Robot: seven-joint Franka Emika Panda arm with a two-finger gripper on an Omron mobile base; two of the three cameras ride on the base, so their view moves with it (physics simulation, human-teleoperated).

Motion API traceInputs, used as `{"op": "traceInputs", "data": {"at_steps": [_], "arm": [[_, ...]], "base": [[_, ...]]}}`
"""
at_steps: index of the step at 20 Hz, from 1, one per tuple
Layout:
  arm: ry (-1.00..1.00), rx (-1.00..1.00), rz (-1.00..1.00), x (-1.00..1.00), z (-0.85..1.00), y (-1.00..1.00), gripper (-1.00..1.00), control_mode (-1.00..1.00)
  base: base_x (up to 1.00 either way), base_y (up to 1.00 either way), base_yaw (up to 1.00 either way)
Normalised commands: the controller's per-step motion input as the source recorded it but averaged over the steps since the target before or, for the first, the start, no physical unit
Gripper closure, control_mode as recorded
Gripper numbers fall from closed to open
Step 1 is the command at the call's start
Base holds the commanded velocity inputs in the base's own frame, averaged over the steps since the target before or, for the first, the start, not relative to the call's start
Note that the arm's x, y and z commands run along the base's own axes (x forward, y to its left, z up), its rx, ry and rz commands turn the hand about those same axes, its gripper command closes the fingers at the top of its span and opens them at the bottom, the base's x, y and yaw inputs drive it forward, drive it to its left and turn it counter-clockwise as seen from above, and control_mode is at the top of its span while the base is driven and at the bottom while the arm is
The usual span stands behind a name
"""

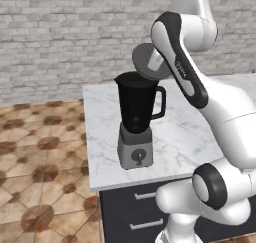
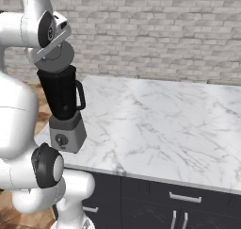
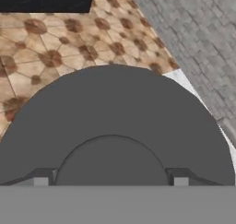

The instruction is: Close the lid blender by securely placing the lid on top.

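On the white marble counter (image 1: 200,132) stands the blender (image 1: 136,118), close to the counter's left front corner. Its tall black jar sits upright on a grey box base with a round dial on the front. The loop handle sticks out to the right side in the left base view. The jar's mouth is open at the top.

Just above the jar's mouth hangs the lid (image 1: 145,60), a flat round grey disc. It is tilted, not lying flat, and its low edge is right by the rim of the jar. It is hard to tell if that edge touches the rim or not. From the right base view, the lid (image 2: 56,58) sits over the top of the blender (image 2: 63,110) too.

The gripper (image 1: 155,62) holds the lid. In the hand view, the two light grey fingertips (image 3: 41,178) sit at each side of a raised round part of the lid (image 3: 115,112), pinching it between them.

Behind the counter is a grey brick wall (image 2: 155,30). Beside the counter is a floor of brown tiles (image 1: 35,152). Dark drawers (image 1: 135,212) with silver handles sit under the counter.
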Motion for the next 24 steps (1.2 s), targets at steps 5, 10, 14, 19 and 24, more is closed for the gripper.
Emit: {"op": "traceInputs", "data": {"at_steps": [5,10,14,19,24], "arm": [[0.1,-0.01,0.06,0.32,-0.13,0.11,1.0,-1.0],[0.05,-0.05,0.04,0.0,-0.24,0.0,1.0,-1.0],[0.09,-0.05,0.04,0.0,-0.25,0.04,1.0,-1.0],[0.02,-0.04,0.06,0.03,-0.02,0.18,1.0,-1.0],[0.0,-0.03,0.1,0.1,0.0,0.15,1.0,-1.0]], "base": [[0.0,0.0,0.0],[0.0,0.0,0.0],[0.0,0.0,0.0],[0.0,0.0,0.0],[0.0,0.0,0.0]]}}
